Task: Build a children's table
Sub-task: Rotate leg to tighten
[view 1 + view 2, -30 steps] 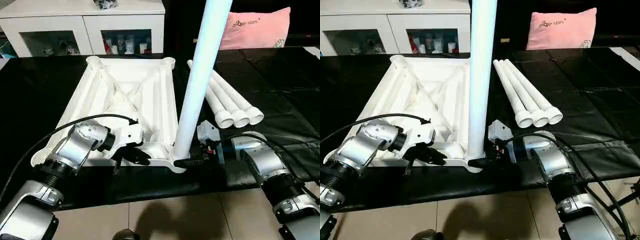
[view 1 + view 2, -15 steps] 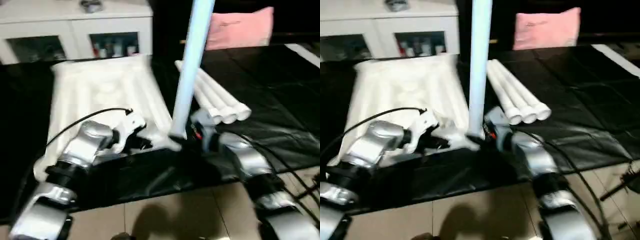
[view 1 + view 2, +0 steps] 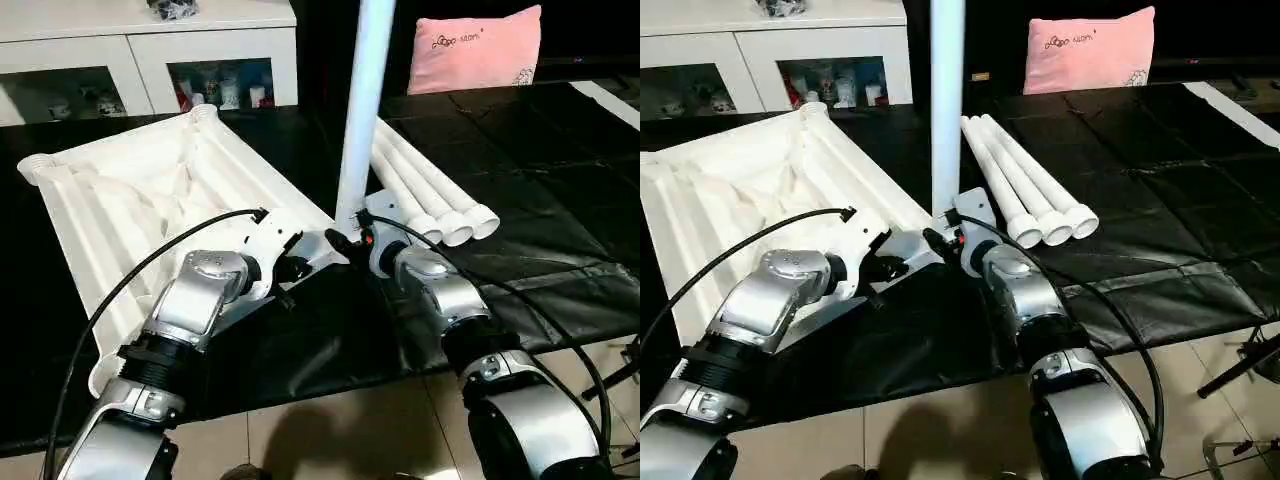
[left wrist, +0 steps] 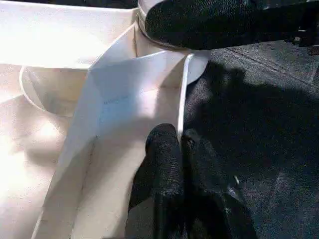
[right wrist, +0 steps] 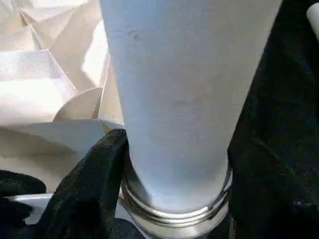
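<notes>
Bright overhead light, tabletop [image 3: 150,190] glaring white — wrist close-ups soft

White tabletop [image 3: 150,190], ribbed underneath; white legs [image 3: 425,190]; black cover [image 3: 560,170] over the table; pink pillow [image 3: 478,47] with dark lettering; white cabinet [image 3: 150,50].

Tabletop [image 3: 130,190] now swung round, upright leg [image 3: 362,110] corner rightward.

The upright leg [image 3: 362,110] runs off the top edge, its upper end cut off.
</notes>
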{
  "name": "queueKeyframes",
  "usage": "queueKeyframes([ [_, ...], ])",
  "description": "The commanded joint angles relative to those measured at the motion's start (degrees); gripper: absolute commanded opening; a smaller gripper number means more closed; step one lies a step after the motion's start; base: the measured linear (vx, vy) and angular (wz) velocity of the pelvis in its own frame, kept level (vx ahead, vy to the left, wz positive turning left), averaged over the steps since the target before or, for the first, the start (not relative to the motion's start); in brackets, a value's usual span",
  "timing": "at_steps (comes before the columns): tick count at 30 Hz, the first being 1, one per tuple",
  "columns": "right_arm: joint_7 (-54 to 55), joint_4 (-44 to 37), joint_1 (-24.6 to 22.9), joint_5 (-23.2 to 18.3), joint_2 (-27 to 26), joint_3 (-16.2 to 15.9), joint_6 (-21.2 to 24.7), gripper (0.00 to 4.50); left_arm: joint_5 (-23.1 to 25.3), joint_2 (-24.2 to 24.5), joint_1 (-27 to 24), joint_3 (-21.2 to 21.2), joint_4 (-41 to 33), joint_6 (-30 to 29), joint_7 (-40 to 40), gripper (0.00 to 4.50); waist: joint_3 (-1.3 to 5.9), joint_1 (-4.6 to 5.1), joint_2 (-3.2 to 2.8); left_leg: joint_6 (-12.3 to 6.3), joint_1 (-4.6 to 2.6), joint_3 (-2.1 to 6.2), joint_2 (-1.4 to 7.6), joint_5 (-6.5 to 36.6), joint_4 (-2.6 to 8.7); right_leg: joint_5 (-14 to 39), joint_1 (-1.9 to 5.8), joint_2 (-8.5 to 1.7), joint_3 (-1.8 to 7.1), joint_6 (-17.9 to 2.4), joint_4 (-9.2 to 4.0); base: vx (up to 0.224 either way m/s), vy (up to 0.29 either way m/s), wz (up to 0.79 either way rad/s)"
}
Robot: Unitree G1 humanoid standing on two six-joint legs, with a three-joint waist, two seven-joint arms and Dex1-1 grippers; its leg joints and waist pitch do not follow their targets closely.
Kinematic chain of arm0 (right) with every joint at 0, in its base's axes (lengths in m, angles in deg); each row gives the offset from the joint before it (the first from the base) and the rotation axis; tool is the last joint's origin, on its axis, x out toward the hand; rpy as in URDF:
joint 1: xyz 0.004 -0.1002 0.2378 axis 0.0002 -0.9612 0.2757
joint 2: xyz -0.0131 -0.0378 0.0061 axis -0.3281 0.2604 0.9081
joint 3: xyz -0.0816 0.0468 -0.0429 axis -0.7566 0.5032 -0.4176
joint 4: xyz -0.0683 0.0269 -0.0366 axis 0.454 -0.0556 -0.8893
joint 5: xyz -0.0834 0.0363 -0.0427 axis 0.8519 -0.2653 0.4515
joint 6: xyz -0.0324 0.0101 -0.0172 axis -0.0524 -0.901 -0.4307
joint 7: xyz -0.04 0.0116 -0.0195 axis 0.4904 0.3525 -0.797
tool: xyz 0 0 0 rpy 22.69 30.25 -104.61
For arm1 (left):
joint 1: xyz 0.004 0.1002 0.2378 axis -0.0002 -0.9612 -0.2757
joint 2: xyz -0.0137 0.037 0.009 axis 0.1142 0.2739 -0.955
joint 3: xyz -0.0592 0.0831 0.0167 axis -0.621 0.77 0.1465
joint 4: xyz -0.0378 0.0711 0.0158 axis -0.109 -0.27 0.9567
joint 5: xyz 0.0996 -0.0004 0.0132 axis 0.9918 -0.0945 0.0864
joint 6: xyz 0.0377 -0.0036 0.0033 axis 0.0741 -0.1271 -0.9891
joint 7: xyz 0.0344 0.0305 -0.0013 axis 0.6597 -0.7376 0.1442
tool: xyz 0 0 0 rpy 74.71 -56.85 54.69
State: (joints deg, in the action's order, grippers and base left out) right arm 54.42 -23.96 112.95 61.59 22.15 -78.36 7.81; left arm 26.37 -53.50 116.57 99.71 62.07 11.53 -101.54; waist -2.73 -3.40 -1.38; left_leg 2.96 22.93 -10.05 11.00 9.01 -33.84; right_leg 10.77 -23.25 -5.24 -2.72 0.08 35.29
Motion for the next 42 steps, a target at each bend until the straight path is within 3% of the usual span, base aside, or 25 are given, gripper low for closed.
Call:
queueKeyframes([
  [1,-2.9,1.8,-2.0,-0.9,-0.6,-0.7,0.3,3.47,0.5,0.3,3.7,-1.7,-2.1,2.3,4.1,0.0,4.14,-0.21,-0.43,-1.15,-1.5,0.39,1.49,12.8,3.93,3.4,2.93,-2.3,1.48,-14.3,-3.5,0.0,0.0,0.0],
  [5,-6.5,-5.0,-5.3,-2.0,1.8,0.0,-1.6,3.9,1.2,0.6,4.0,-1.4,0.0,3.9,4.8,0.0,4.31,0.0,-0.35,-2.61,-1.22,0.39,1.3,10.0,3.65,-0.9,3.22,-2.22,1.34,-14.9,-3.27,0.0,0.0,0.0],
  [9,-10.6,-17.4,-11.6,-5.4,4.4,0.8,1.9,4.27,2.0,0.6,5.1,-0.7,3.8,7.1,5.6,0.0,4.49,-0.23,-0.52,-4.02,-1.22,0.55,1.37,8.4,3.51,-3.9,3.51,-2.13,1.29,-14.4,-3.06,0.0,0.0,0.0],
  [15,-11.9,-30.6,-18.6,-6.9,7.0,0.7,3.6,4.46,2.5,-0.1,7.4,-0.1,9.7,11.9,7.6,0.0,4.12,-0.31,-0.56,-2.57,-1.47,0.46,1.36,12.4,3.85,2.7,3.15,-2.19,1.36,-13.4,-4.07,0.0,0.0,0.0],
  [19,-11.7,-39.1,-22.7,-8.2,8.4,1.7,5.8,4.46,3.5,0.5,7.9,1.3,11.6,14.8,6.7,0.0,4.35,-0.46,-0.63,-2.43,-1.44,0.66,1.49,11.3,3.81,0.3,3.17,-2.13,1.41,-13.0,-3.73,0.0,0.0,0.0],
  [22,-15.3,-45.7,-26.1,-11.4,11.9,2.3,9.2,4.46,3.1,1.4,7.6,1.9,12.8,17.2,4.1,0.0,4.12,-0.67,-0.15,-3.04,-1.37,0.55,1.43,12.2,3.85,2.2,3.36,-2.26,1.49,-13.0,-4.06,0.0,0.0,0.0],
  [23,-16.5,-46.4,-26.5,-12.1,12.9,2.5,9.8,4.46,2.9,1.8,7.2,2.3,12.3,17.6,2.5,0.0,4.12,-0.63,0.09,-3.13,-1.29,0.47,1.46,12.1,3.82,2.5,3.3,-2.24,1.53,-12.8,-4.06,0.0,0.0,0.0],
  [25,-18.3,-46.7,-26.8,-12.7,14.6,2.8,10.3,4.46,2.1,2.5,6.4,2.8,11.4,18.7,-0.4,0.0,4.04,-0.63,0.0,-3.1,-1.2,0.51,1.49,12.2,3.86,4.0,3.2,-2.4,1.49,-12.9,-4.12,0.0,0.0,0.0],
  [28,-19.2,-45.5,-26.5,-10.8,17.3,2.6,10.2,4.46,1.5,4.5,5.4,4.1,10.8,20.5,-5.1,0.0,3.95,-0.59,0.25,-2.81,-1.27,0.39,1.51,12.4,3.85,5.9,2.91,-2.4,1.55,-12.9,-4.3,0.0,0.0,0.0],
  [33,-21.6,-43.1,-25.3,-9.6,20.2,1.7,9.8,4.46,0.7,7.7,4.0,5.1,10.3,24.1,-11.2,0.0,4.0,-1.34,0.22,-2.44,-1.48,0.34,1.6,12.1,3.75,6.2,2.72,-2.44,1.57,-12.8,-4.06,0.0,0.0,0.0],
  [35,-25.3,-40.2,-23.8,-8.6,22.8,-0.6,8.6,4.46,-0.4,10.5,3.2,5.5,10.2,28.0,-17.8,0.0,3.98,-1.65,0.67,-2.54,-1.52,0.21,1.65,12.0,3.82,6.7,2.68,-2.53,1.63,-12.6,-4.15,0.0,0.0,0.0],
  [36,-25.8,-39.7,-23.6,-8.4,22.9,-0.8,8.3,4.46,-0.6,10.7,3.1,5.6,10.1,28.7,-18.4,0.0,3.99,-1.68,0.35,-2.34,-1.54,0.29,1.7,11.9,3.83,6.7,2.65,-2.52,1.59,-12.7,-3.93,0.0,0.0,0.0],
  [37,-26.6,-38.8,-23.1,-8.1,23.2,-1.3,7.7,4.46,-0.9,11.0,2.8,5.7,10.0,29.8,-19.9,0.0,3.93,-1.69,0.58,-2.28,-1.48,0.19,1.71,12.0,3.78,6.7,2.63,-2.6,1.66,-12.7,-3.9,0.0,0.0,0.0],
  [42,-32.2,-33.6,-19.7,-7.4,23.5,-4.0,5.6,4.46,-0.9,13.9,2.2,8.1,10.5,34.1,-26.5,0.0,3.97,-2.03,0.53,-2.64,-1.66,0.12,1.88,11.6,3.74,5.6,2.46,-2.6,1.61,-13.5,-3.61,0.0,0.0,0.0],
])
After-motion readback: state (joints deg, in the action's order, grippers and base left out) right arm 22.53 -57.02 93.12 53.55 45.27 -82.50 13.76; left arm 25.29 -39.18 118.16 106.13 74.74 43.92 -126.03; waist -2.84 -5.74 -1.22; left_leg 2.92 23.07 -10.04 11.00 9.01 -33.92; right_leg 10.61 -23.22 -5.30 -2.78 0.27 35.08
